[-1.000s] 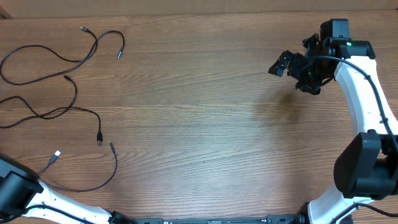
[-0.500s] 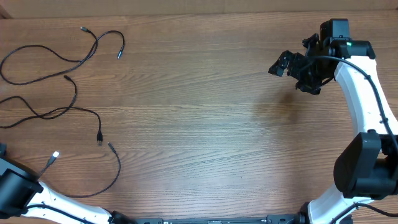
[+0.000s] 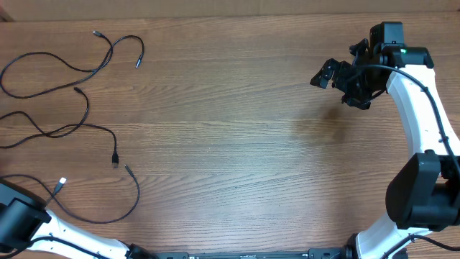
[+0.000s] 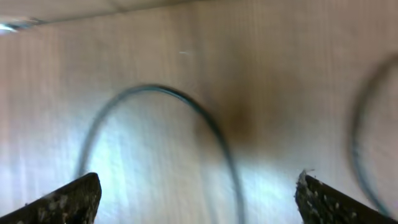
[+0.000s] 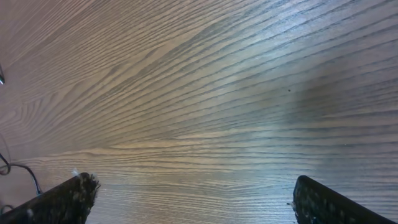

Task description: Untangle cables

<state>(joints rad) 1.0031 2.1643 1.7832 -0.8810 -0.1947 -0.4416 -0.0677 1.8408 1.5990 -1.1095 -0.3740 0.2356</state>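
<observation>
With left gripper [image 4: 198,202] spread wide and empty above a cable loop [image 4: 214,127], and right gripper [image 5: 193,199] likewise wide and empty far across the table [image 3: 230,129], pinch only the white-tipped cable [image 3: 136,198], dragging it gently clear of the other cables [image 3: 88,108] at the left edge.

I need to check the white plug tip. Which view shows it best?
Overhead: the white tip shows plainly at lower left. Left wrist gives only blurred loops, right wrist a cable scrap; no tip.
</observation>
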